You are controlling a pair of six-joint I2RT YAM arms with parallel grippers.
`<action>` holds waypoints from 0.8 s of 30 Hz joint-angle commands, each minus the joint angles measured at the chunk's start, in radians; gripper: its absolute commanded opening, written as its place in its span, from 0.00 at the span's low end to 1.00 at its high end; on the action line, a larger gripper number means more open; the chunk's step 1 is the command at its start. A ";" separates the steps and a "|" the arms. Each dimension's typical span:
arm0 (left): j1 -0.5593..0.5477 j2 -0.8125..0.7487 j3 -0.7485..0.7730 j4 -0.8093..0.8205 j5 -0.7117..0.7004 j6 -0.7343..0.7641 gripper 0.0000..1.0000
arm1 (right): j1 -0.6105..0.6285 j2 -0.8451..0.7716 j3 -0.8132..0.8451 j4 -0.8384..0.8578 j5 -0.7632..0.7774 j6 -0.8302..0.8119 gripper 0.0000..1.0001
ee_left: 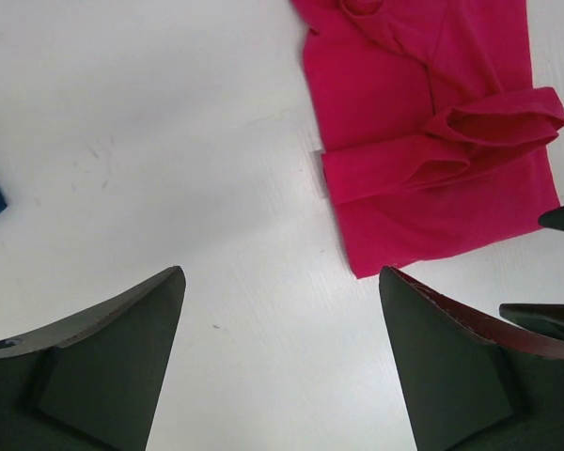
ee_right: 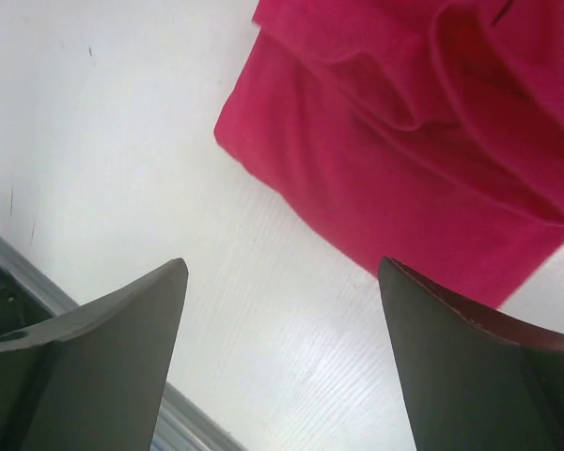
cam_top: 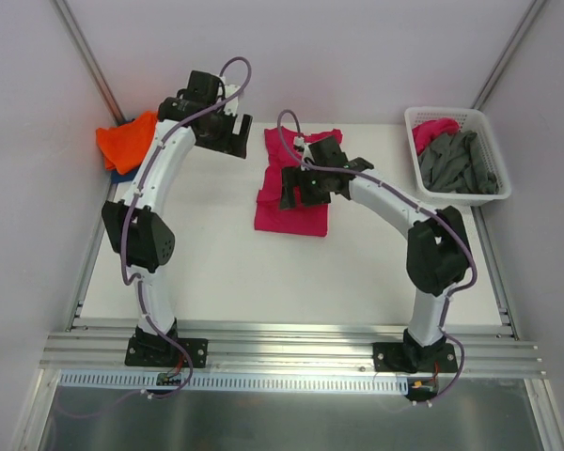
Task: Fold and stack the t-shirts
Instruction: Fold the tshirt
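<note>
A large magenta-pink t-shirt lies partly folded on the middle of the white table, one sleeve folded across it. My left gripper hovers open over bare table to its left, nothing between its fingers. Above the shirt's left part my right gripper also stands open and empty, a corner of the magenta cloth just ahead of it. An orange t-shirt lies bunched at the back left on a dark blue one.
A white lattice basket at the back right holds grey cloth and some pink cloth. Metal rails run along the table's near edge, and grey walls close in both sides.
</note>
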 commanded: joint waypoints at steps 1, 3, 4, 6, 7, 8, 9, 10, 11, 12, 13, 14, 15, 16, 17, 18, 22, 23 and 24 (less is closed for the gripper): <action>0.021 -0.048 -0.018 -0.011 -0.038 -0.005 0.86 | 0.015 0.055 0.024 -0.012 -0.026 0.058 0.87; 0.033 -0.057 -0.032 -0.011 -0.035 -0.006 0.86 | 0.018 0.089 0.047 -0.017 -0.020 0.058 0.87; 0.037 -0.070 -0.036 -0.011 -0.032 -0.009 0.86 | 0.016 0.109 0.063 -0.018 -0.019 0.046 0.87; 0.048 -0.080 -0.049 -0.011 -0.028 -0.009 0.86 | 0.004 0.164 0.104 -0.020 -0.010 0.041 0.87; 0.051 -0.088 -0.050 -0.011 -0.023 -0.011 0.86 | 0.001 0.182 0.116 -0.020 -0.011 0.032 0.87; 0.054 -0.094 -0.052 -0.011 -0.022 -0.011 0.86 | -0.008 0.218 0.147 -0.021 -0.009 0.029 0.87; 0.062 -0.096 -0.053 -0.011 -0.020 -0.011 0.86 | -0.011 0.235 0.162 -0.026 0.003 0.026 0.87; 0.065 -0.102 -0.053 -0.011 -0.017 -0.011 0.86 | -0.016 0.248 0.175 -0.023 0.006 0.021 0.87; 0.068 -0.103 -0.055 -0.013 -0.018 -0.012 0.86 | -0.024 0.285 0.211 -0.026 0.012 0.009 0.87; 0.071 -0.105 -0.058 -0.011 -0.020 -0.012 0.86 | -0.027 0.299 0.228 -0.031 0.020 0.006 0.87; 0.074 -0.108 -0.061 -0.011 -0.025 -0.016 0.86 | -0.031 0.316 0.250 -0.031 0.027 0.000 0.87; 0.076 -0.111 -0.064 -0.011 -0.028 -0.014 0.86 | -0.036 0.331 0.268 -0.029 0.033 -0.009 0.87; 0.076 -0.114 -0.073 -0.011 -0.029 -0.014 0.86 | -0.039 0.359 0.314 -0.032 0.052 -0.011 0.87; 0.079 -0.119 -0.079 -0.011 -0.032 -0.014 0.86 | -0.044 0.370 0.334 -0.034 0.061 -0.014 0.87; 0.079 -0.122 -0.085 -0.011 -0.031 -0.014 0.86 | -0.047 0.380 0.357 -0.032 0.066 -0.023 0.87; 0.079 -0.123 -0.099 -0.011 -0.031 -0.016 0.86 | -0.048 0.400 0.382 -0.034 0.073 -0.022 0.87; 0.080 -0.127 -0.125 -0.011 -0.022 -0.020 0.86 | -0.060 0.419 0.483 -0.021 0.092 -0.023 0.87; 0.080 -0.127 -0.131 -0.011 -0.015 -0.022 0.86 | -0.064 0.423 0.497 -0.011 0.095 -0.023 0.87; 0.080 -0.127 -0.135 -0.011 -0.014 -0.022 0.85 | -0.065 0.425 0.508 -0.006 0.098 -0.022 0.87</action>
